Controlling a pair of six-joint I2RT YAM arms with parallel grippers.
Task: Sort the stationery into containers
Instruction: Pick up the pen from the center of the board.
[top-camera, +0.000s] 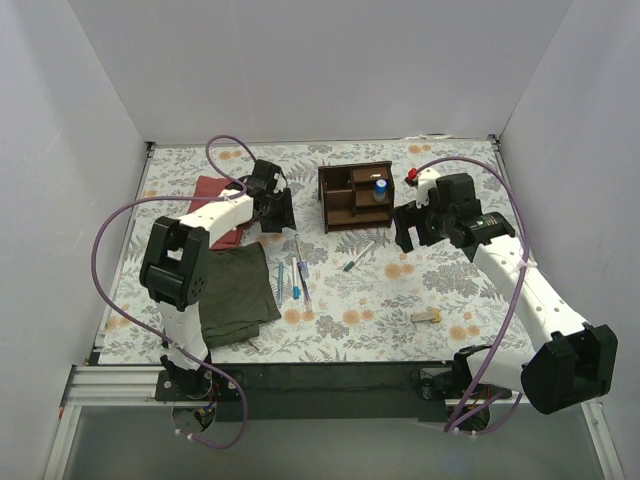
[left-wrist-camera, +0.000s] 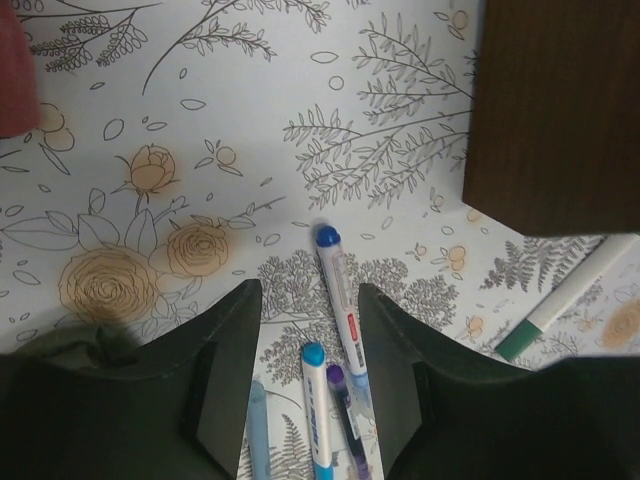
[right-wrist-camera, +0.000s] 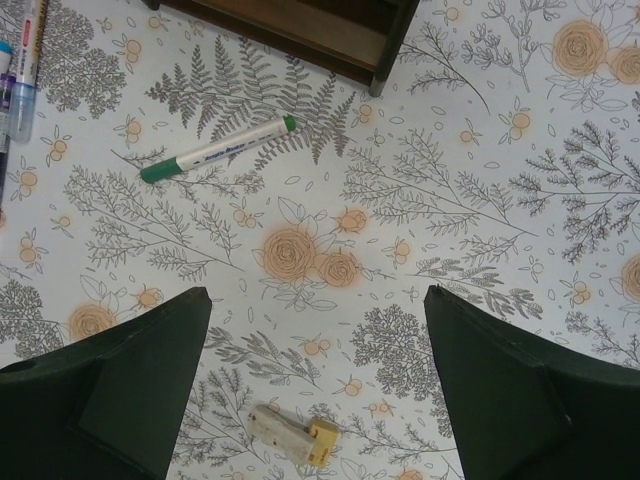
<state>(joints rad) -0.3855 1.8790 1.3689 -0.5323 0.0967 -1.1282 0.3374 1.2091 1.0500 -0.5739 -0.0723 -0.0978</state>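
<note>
The dark brown wooden organiser (top-camera: 352, 205) stands at the table's middle back, with a blue-capped cylinder (top-camera: 380, 189) in a right compartment. Several pens (top-camera: 294, 272) lie left of centre. A white pen with a green tip (top-camera: 358, 256) lies in front of the organiser. A beige eraser block (top-camera: 426, 316) lies at the front right. My left gripper (top-camera: 276, 214) is open and empty, low over the pens' far ends (left-wrist-camera: 338, 290). My right gripper (top-camera: 408, 228) is open and empty, right of the organiser; its view shows the green-tipped pen (right-wrist-camera: 215, 150) and the eraser (right-wrist-camera: 295, 435).
A red cloth (top-camera: 214, 195) lies at the back left under the left arm, and an olive cloth (top-camera: 236, 290) at the front left beside the pens. A small red item (top-camera: 411, 176) is mounted on my right gripper. White walls enclose the floral table.
</note>
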